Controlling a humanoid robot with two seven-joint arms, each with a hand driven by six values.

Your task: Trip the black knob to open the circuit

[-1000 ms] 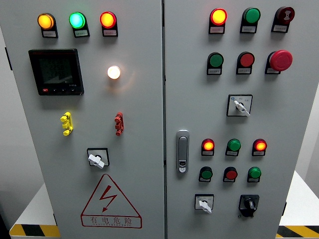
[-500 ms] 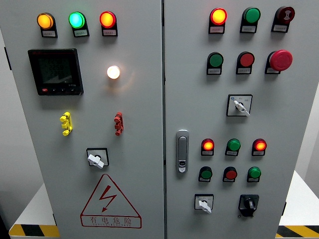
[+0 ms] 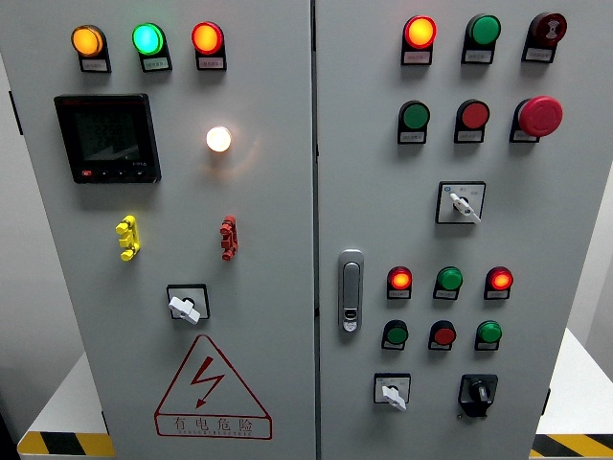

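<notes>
The black knob (image 3: 477,392) sits at the bottom right of the right-hand door of the grey control cabinet (image 3: 287,240), on a small black square plate, just to the right of a white-handled selector switch (image 3: 392,392) and below a green push button (image 3: 489,333). No robot hand is in the head view, neither the left nor the right, so I cannot tell if the fingers are released or clenched. The task seems not yet started: the knob looks untouched, and several indicator lamps are lit, among them a red lamp (image 3: 399,280) higher on the same door. In my judgement the knob is a rigid plastic rotary handle with a narrow raised bar across the middle; it should be stiff, turning with a click and not freely, and it is fixed to the panel, so weight does not matter. The best hold is probably a pinch on the two flat sides of the bar, with thumb and one or two fingers, then a twist of the wrist. The surface looks smooth, so the fingers could slip if the pinch is light.
</notes>
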